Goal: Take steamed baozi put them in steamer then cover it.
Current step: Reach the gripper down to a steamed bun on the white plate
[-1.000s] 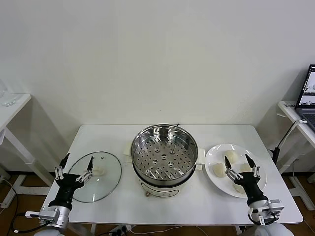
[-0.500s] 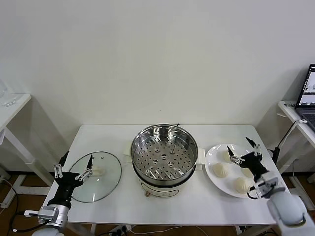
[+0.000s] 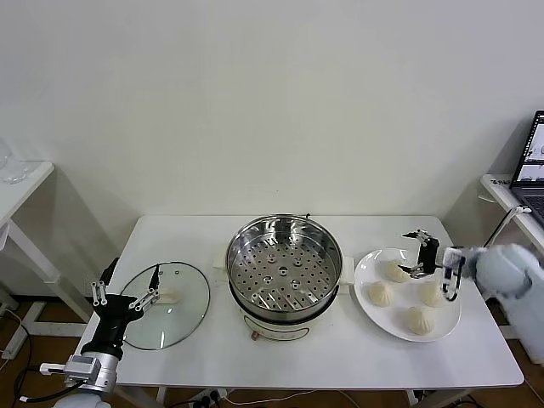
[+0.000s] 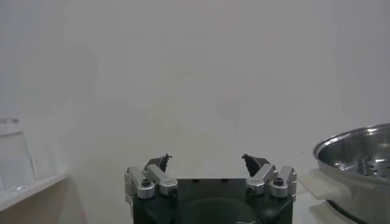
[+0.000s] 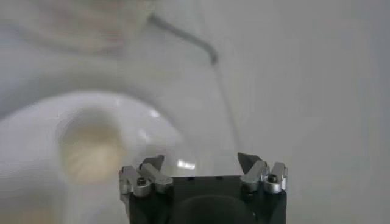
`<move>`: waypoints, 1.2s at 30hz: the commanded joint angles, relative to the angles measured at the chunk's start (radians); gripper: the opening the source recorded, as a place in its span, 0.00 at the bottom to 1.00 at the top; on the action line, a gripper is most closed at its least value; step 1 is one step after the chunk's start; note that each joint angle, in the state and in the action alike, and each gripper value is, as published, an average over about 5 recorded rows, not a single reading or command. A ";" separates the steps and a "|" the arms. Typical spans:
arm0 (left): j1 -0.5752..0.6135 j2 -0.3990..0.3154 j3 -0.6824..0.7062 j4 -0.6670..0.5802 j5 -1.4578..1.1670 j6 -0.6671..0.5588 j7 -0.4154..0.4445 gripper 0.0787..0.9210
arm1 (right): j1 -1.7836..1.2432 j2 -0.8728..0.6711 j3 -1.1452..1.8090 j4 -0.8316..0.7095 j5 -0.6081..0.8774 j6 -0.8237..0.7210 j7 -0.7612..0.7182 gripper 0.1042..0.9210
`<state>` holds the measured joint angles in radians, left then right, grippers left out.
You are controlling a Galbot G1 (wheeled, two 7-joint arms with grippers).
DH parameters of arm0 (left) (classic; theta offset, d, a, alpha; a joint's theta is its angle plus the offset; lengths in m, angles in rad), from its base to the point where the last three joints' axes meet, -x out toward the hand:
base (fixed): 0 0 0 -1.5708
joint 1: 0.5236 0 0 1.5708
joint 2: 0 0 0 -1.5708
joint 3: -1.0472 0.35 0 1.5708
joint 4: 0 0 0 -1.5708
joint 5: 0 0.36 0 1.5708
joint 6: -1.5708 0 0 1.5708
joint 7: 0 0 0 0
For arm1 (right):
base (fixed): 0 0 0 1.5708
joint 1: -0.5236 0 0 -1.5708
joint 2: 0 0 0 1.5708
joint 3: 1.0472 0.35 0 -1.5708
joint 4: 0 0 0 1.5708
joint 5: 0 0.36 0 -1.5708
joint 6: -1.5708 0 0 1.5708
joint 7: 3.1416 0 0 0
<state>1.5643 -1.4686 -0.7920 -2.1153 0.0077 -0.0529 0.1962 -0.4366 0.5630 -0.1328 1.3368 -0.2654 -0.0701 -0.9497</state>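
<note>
1. My right gripper [image 3: 422, 252] is wide open above the far side of the white plate [image 3: 367, 274].
2. Four steamed baozi [image 3: 380, 293] sit on that plate.
3. The steamer [image 3: 283, 265] stands in the middle, uncovered.
4. My left gripper [image 3: 127, 285] waits open by the cover [image 3: 183, 314].

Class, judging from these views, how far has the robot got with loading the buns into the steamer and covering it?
Done: nothing; the steamer is empty and all four buns sit on the plate. In hand: the right gripper, jaws open, is above the plate. Left: move the buns, then fit the lid, lying by the idle left gripper.
</note>
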 commanded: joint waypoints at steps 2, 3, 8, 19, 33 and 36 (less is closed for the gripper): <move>-0.003 -0.006 0.006 0.003 0.002 0.000 -0.003 0.88 | 0.426 0.039 -0.419 -0.253 -0.093 0.035 -0.301 0.88; -0.003 -0.007 0.006 0.003 0.003 0.000 -0.004 0.88 | 0.427 0.056 -0.423 -0.265 -0.093 0.039 -0.301 0.88; -0.004 -0.012 0.007 0.007 0.005 0.002 -0.005 0.88 | 0.418 0.135 -0.425 -0.339 -0.109 0.055 -0.284 0.88; -0.002 -0.014 0.008 0.020 0.014 0.002 -0.004 0.88 | 0.378 0.254 -0.374 -0.450 -0.134 0.068 -0.243 0.88; -0.002 -0.015 0.006 0.032 0.024 -0.007 -0.005 0.88 | 0.346 0.312 -0.335 -0.525 -0.170 0.088 -0.212 0.88; -0.003 -0.016 0.006 0.033 0.024 -0.008 -0.005 0.88 | 0.343 0.318 -0.334 -0.531 -0.176 0.091 -0.208 0.88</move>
<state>1.5620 -1.4838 -0.7860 -2.0850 0.0305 -0.0598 0.1913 -0.1028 0.8504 -0.4653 0.8512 -0.4206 0.0136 -1.1585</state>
